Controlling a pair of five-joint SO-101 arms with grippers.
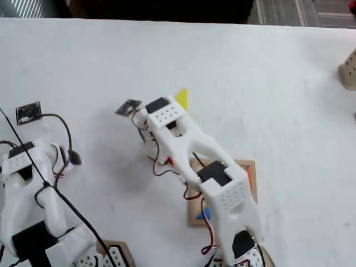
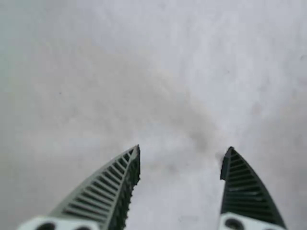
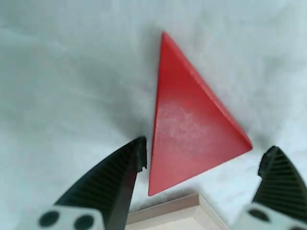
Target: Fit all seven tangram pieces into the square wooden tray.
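white, faintly fuzzy cloth is covering the table [image 1: 278, 83]; the right gripper's [image 3: 206, 148] ribbed black fingers [image 3: 120, 177] are standing wide apart, flanking a flat red triangle [image 3: 192, 120] lying just beside the pale wooden tray's [image 3: 168, 211] corner; the left gripper [image 2: 182, 153] is gaping wide over the cloth; a pointed yellow piece [image 1: 182, 98] is lying well apart from the tray.

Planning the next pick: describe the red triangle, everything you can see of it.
The red triangle is a flat, solid-coloured piece that looks like painted wood with a dull sheen. It lies flat on the white table, outside the wooden tray. One corner is close to the tray's rim; whether they touch is unclear. The right gripper straddles it, open, a finger on each side, not clamped on it.
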